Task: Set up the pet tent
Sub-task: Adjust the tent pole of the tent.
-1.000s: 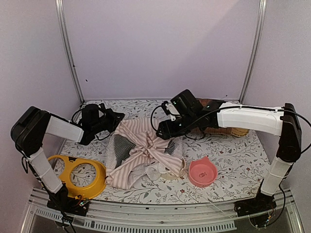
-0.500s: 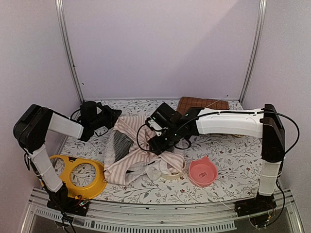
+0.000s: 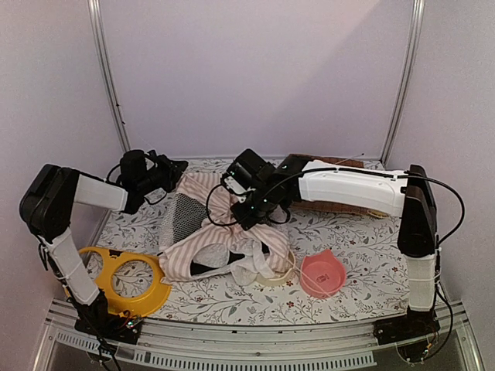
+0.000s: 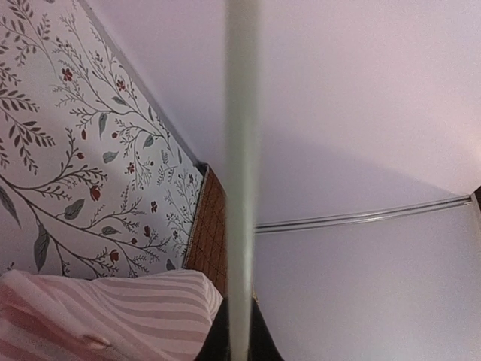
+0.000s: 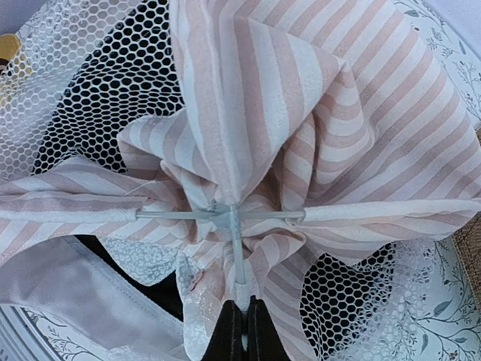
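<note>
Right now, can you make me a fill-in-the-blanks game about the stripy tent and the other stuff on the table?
1. The right gripper is shut on a thin clear pole of the pet tent, which has pink and ___ stripes.
2. The yellow feeder stand has ___ round holes.
3. The small bowl beside the tent is ___.

Missing words: white, two, pink.

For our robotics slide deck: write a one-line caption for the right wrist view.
Right hand shut on a clear pole at the pet tent hub.
</note>
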Action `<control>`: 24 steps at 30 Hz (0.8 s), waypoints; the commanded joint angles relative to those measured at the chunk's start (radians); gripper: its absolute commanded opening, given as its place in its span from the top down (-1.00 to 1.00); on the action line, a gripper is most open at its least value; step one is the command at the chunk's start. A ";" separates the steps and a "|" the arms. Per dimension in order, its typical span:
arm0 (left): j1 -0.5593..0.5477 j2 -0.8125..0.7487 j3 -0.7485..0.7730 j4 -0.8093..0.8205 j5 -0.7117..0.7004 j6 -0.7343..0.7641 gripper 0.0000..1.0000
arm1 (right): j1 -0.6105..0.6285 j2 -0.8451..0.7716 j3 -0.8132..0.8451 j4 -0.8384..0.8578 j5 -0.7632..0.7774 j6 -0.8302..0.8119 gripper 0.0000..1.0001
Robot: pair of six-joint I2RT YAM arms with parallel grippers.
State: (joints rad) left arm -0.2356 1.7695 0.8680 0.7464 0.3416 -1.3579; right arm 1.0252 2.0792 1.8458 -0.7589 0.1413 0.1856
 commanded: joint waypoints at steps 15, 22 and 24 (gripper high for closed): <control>-0.124 -0.026 -0.104 0.052 -0.031 0.089 1.00 | -0.189 -0.384 -0.454 0.216 0.212 -0.098 1.00; -0.059 -0.046 -0.074 0.002 -0.031 0.137 1.00 | -0.195 -0.237 -0.211 0.185 0.183 -0.239 1.00; -0.033 -0.055 -0.075 0.001 -0.025 0.150 1.00 | -0.195 -0.227 -0.198 0.195 0.170 -0.265 1.00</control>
State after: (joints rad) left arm -0.3061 1.7584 0.7727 0.7589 0.3241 -1.2575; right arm 0.8303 1.8187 1.5860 -0.6239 0.3172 0.0090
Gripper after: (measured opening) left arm 0.003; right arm 0.019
